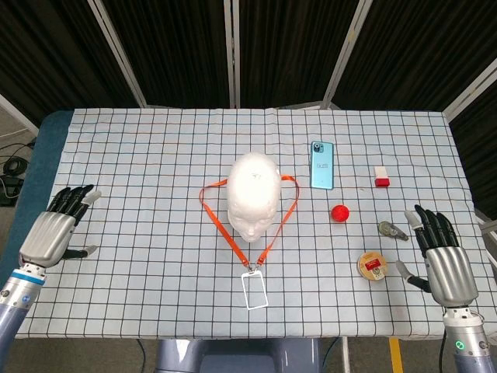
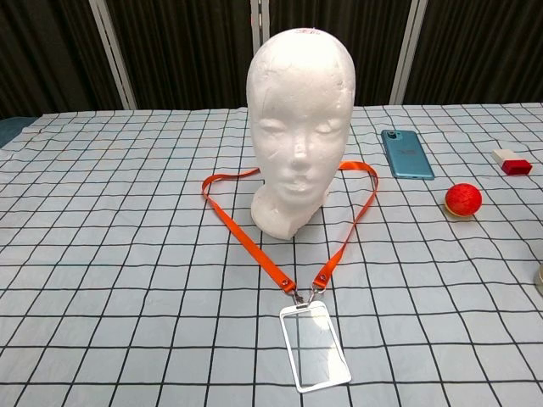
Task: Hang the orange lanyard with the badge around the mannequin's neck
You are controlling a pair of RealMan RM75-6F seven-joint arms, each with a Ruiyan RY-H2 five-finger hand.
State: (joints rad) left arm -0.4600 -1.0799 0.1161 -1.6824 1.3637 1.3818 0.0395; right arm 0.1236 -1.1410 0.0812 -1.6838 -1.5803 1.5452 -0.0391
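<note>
The white foam mannequin head (image 1: 253, 194) (image 2: 299, 119) stands upright mid-table. The orange lanyard (image 1: 215, 218) (image 2: 242, 237) loops around its neck and lies flat on the cloth, its two straps meeting at a clip in front. A clear badge holder (image 1: 254, 290) (image 2: 315, 346) lies on the cloth at the clip's end. My left hand (image 1: 53, 231) hovers at the table's left edge, open and holding nothing. My right hand (image 1: 443, 264) is at the right edge, open, fingers spread. Neither hand shows in the chest view.
A blue phone (image 1: 322, 165) (image 2: 406, 153), a red ball (image 1: 339, 213) (image 2: 462, 199), a white-and-red eraser (image 1: 380, 176) (image 2: 509, 161), a small grey object (image 1: 393, 230) and a round tin (image 1: 373, 266) lie on the right half of the checked tablecloth (image 1: 140, 171).
</note>
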